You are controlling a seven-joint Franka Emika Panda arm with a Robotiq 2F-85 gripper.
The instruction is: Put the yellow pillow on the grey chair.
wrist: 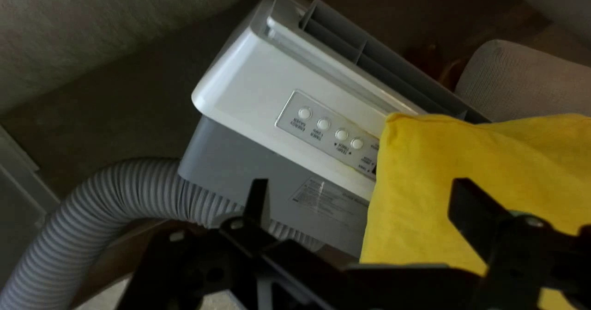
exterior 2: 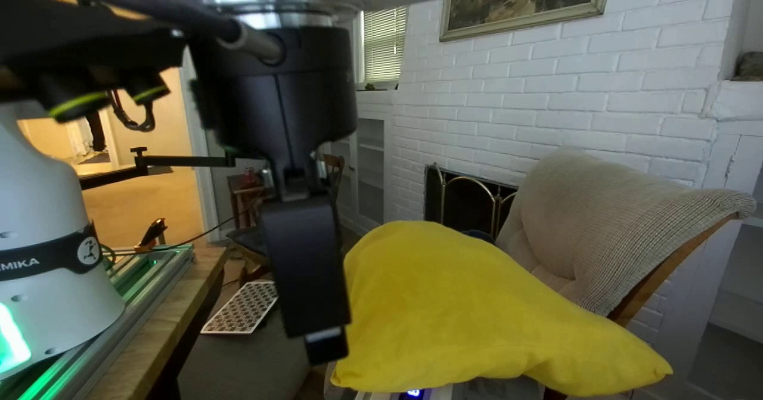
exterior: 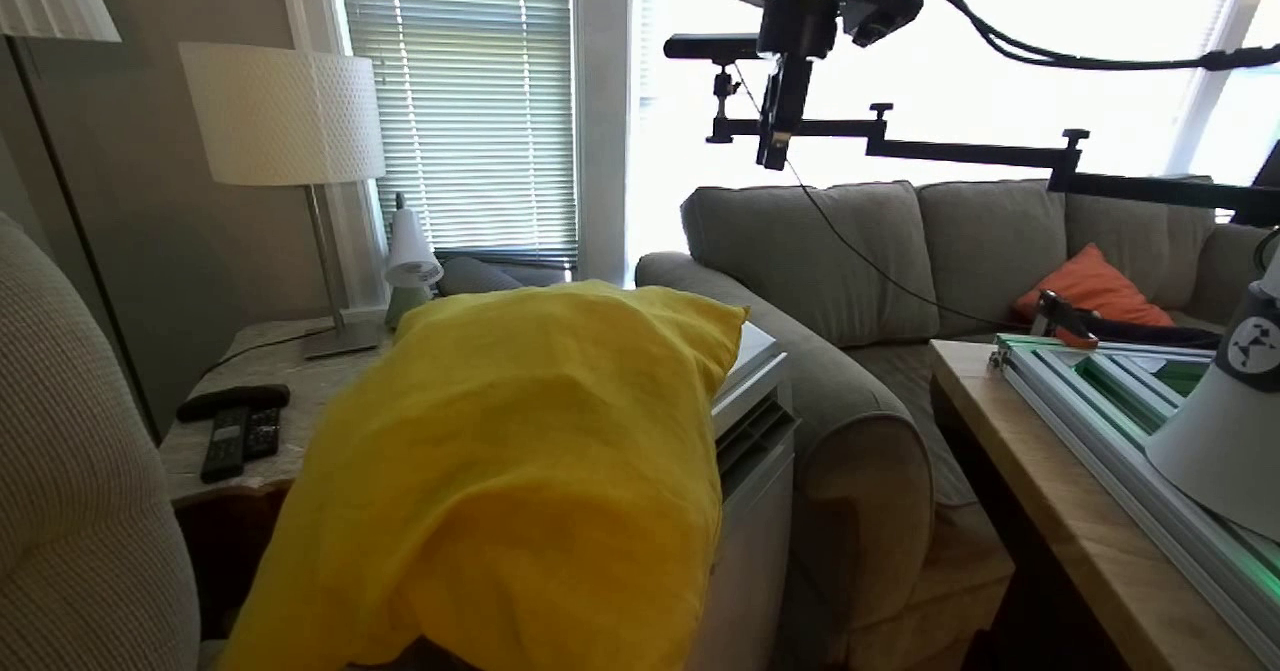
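Pillow atop appliance, gripper above — spread

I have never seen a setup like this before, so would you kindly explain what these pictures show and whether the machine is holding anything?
The machine is a white robot arm ending in a black two-finger gripper. Two pictures are taken from outside the robot; the third is taken from its wrist, looking past the gripper. A large, floppy bright-yellow fabric pillow lies over part of a white box-shaped appliance, with a ribbed grey hose beside it. In an exterior view, a white-shaded table lamp and dark oblong remote controls sit on a light-topped side table. The upholstered chair in grey-beige woven fabric, where the pillow should go, is at that picture's left edge. Nothing is held: the gripper's jaws stand apart, clear of the pillow.
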